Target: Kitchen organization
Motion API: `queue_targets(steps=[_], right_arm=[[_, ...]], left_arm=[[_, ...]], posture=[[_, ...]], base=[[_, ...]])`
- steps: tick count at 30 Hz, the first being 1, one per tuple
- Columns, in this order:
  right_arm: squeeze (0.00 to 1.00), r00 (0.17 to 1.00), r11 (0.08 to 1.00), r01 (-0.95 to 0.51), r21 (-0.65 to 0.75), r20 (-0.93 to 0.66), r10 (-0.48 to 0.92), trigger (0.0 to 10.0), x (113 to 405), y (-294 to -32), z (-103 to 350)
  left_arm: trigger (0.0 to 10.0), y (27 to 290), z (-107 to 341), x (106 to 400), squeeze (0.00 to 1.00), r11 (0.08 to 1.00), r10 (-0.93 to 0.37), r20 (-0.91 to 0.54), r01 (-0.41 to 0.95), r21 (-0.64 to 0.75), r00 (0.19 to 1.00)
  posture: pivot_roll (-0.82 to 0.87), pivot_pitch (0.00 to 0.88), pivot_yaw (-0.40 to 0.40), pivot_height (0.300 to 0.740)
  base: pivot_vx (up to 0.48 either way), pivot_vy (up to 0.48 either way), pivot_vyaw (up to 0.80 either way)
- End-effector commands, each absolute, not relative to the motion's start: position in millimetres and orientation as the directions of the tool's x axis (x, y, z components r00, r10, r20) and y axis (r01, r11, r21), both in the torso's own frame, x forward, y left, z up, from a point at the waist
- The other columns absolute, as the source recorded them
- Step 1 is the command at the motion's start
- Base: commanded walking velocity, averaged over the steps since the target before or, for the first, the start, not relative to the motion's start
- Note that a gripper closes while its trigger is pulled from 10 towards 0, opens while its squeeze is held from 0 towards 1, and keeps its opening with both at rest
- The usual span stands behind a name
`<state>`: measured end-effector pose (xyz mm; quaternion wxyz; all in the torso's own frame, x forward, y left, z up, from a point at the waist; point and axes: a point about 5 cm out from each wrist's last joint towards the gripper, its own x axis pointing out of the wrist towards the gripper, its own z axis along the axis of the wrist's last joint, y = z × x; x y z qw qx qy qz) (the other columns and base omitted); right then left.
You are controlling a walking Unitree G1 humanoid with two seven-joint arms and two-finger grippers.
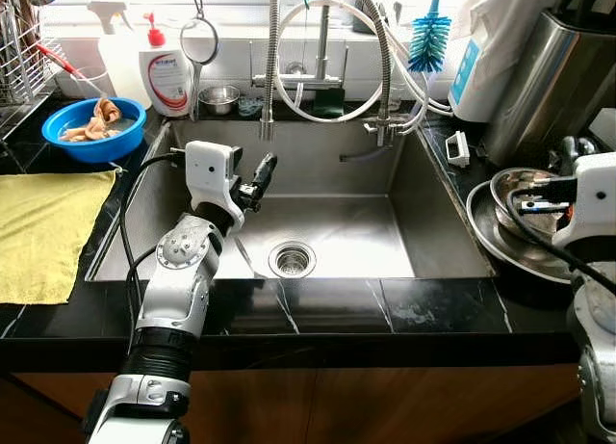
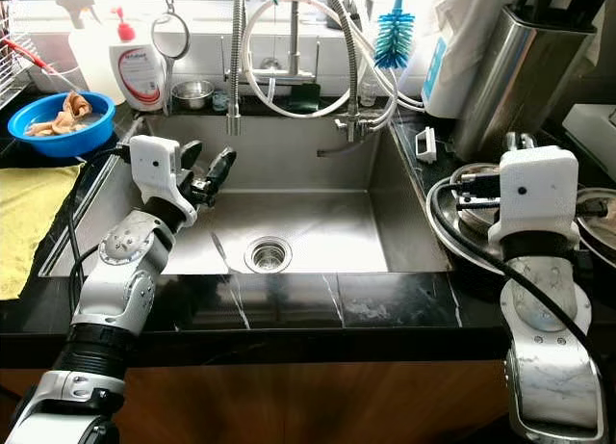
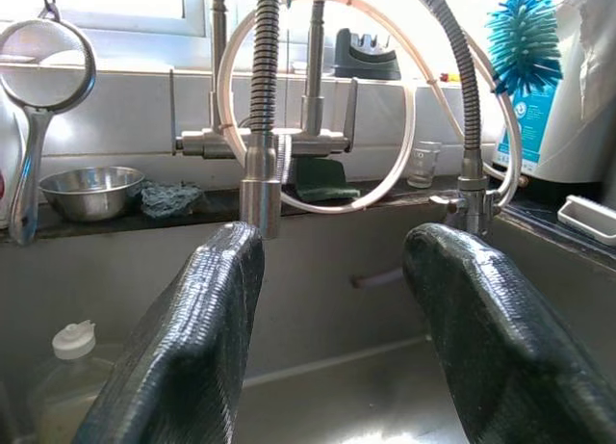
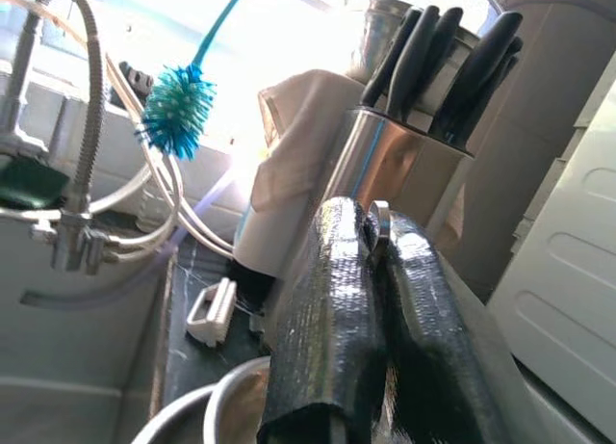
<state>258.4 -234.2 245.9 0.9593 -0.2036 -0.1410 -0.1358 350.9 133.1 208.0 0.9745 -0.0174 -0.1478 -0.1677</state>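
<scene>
My left gripper (image 2: 209, 163) hangs open over the left part of the steel sink (image 1: 327, 227), with nothing between its fingers (image 3: 192, 348). It faces the spring faucet (image 3: 260, 165) on the back wall. In the left wrist view a clear bottle with a white cap (image 3: 67, 386) stands low by the sink wall. My right gripper (image 4: 371, 261) is over the stacked steel bowls (image 1: 500, 222) on the right counter. It is shut on a thin metal handle (image 4: 377, 218) that shows between the fingers.
A blue bowl of scraps (image 1: 93, 126) and a yellow cloth (image 1: 43, 227) lie left of the sink. On the back ledge are a soap bottle (image 1: 166, 73), a strainer (image 1: 199, 41), a small steel bowl (image 1: 219, 98) and a blue brush (image 1: 429, 35). A steel knife holder (image 1: 553, 78) stands at right.
</scene>
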Motion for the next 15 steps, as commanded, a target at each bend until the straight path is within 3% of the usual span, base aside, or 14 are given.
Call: queue_targets(steps=[1, 2, 3, 7, 9, 11, 12, 15], right_arm=[[0.00, 0.901, 0.908, 0.303, -0.290, 0.398, -0.173, 0.0, 256, -229, 263], [0.00, 0.894, 0.924, 0.281, -0.258, 0.422, -0.154, 2.9, 256, -226, 269], [0.00, 0.885, 0.938, 0.260, -0.227, 0.445, -0.138, 10.0, 256, -222, 274], [0.00, 0.864, 0.979, 0.181, -0.092, 0.490, -0.113, 10.0, 256, -214, 284], [0.00, 0.862, 0.989, 0.090, 0.119, 0.487, -0.137, 10.0, 258, -214, 284], [0.00, 0.860, 0.955, -0.016, 0.296, 0.491, -0.138, 10.0, 259, -212, 283], [0.00, 0.860, 0.955, -0.016, 0.296, 0.491, -0.138, 10.0, 259, -212, 283], [0.00, 0.875, 0.875, -0.122, 0.468, 0.467, -0.128, 10.0, 260, -209, 270]], left_arm=[[10.0, 133, 212, 350, 0.00, 0.945, -0.316, 0.310, 0.327, 0.019, 0.897], [10.0, 134, 214, 350, 0.00, 0.947, -0.312, 0.325, 0.319, 0.035, 0.893], [10.0, 134, 215, 349, 0.00, 0.949, -0.311, 0.337, 0.313, 0.049, 0.889], [10.0, 132, 220, 347, 0.00, 0.946, -0.324, 0.370, 0.299, 0.126, 0.870], [10.0, 127, 222, 343, 0.00, 0.924, -0.376, 0.382, 0.309, 0.226, 0.844], [10.0, 121, 221, 339, 0.00, 0.898, -0.423, 0.380, 0.323, 0.300, 0.823], [10.0, 121, 221, 339, 0.00, 0.898, -0.423, 0.380, 0.323, 0.300, 0.823], [10.0, 113, 219, 333, 0.00, 0.851, -0.493, 0.370, 0.346, 0.396, 0.788]], posture=[[-0.02, 0.000, -0.065, 0.719], [-0.01, 0.000, -0.065, 0.719], [-0.01, 0.000, -0.065, 0.719], [-0.01, 0.000, -0.065, 0.719], [-0.01, 0.000, -0.067, 0.719], [-0.01, 0.000, -0.067, 0.719], [-0.01, 0.000, -0.067, 0.719], [0.00, 0.000, -0.068, 0.719]], base=[[0.000, 0.000, 0.00], [0.000, 0.000, 0.00], [0.000, 0.000, 0.00], [0.000, 0.000, 0.00], [0.000, 0.000, 0.00], [0.000, 0.000, 0.00], [0.000, 0.000, 0.00], [0.000, 0.000, 0.00]])
